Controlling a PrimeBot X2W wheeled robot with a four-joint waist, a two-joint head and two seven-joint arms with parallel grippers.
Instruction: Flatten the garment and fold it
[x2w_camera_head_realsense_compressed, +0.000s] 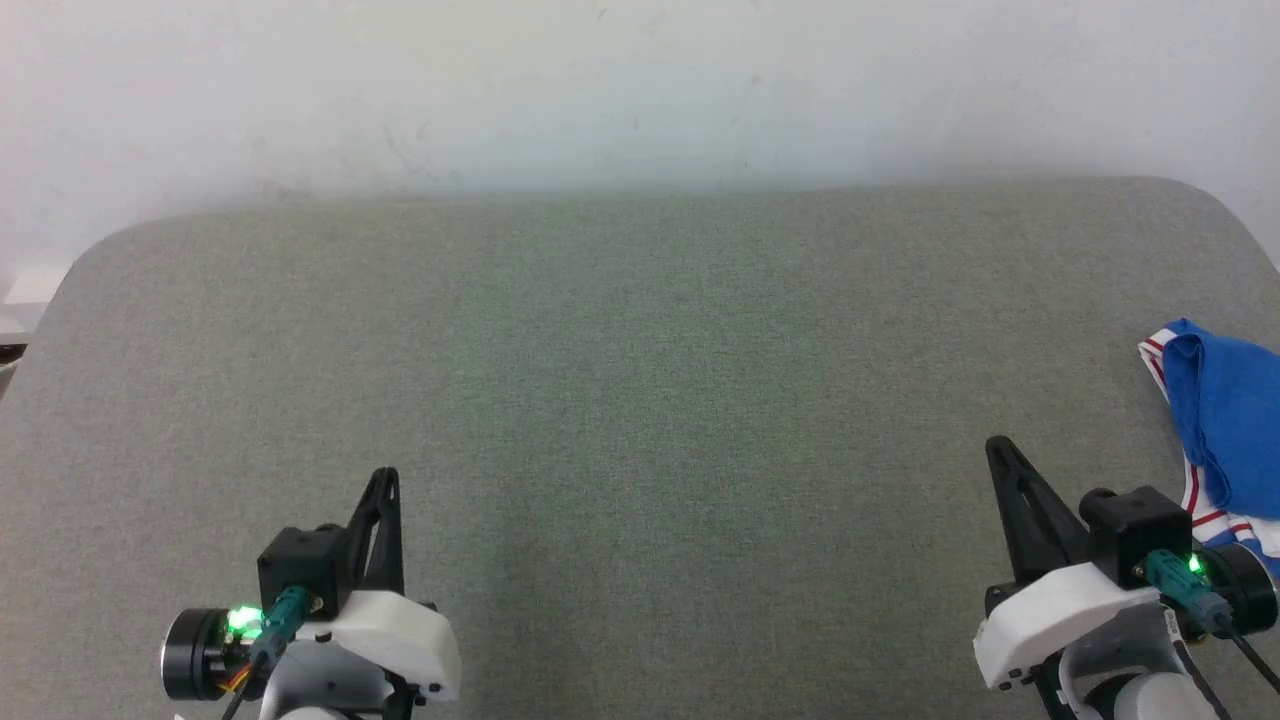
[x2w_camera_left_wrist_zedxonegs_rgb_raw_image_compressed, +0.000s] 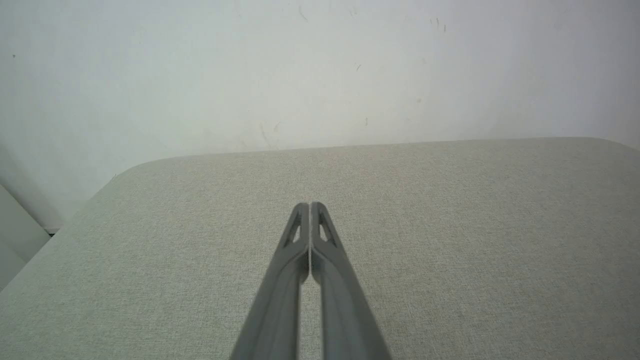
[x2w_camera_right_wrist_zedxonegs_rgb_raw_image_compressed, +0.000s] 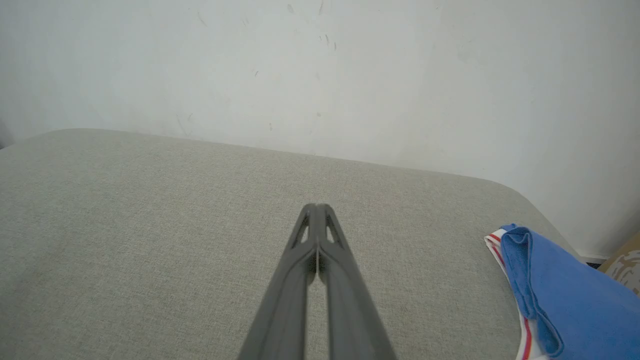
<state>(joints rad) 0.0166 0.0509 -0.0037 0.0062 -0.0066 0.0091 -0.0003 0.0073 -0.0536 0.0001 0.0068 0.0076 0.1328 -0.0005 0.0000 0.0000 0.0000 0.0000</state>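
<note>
Shirt (x2w_camera_head_realsense_compressed: 1228, 420), blue with red-and-white striped trim, lies bunched at the right edge of the grey padded table (x2w_camera_head_realsense_compressed: 640, 340), just beside the right gripper (x2w_camera_head_realsense_compressed: 1002, 452); its folds hide any lettering. The right gripper and the left gripper (x2w_camera_head_realsense_compressed: 386, 478) have jaws closed on nothing, fingers pointing toward the white wall (x2w_camera_head_realsense_compressed: 640, 90).

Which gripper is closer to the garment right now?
The right gripper, shut: the blue garment lies bunched at the right edge of the table, just beside it. The left gripper, also shut, is across on the left.
</note>
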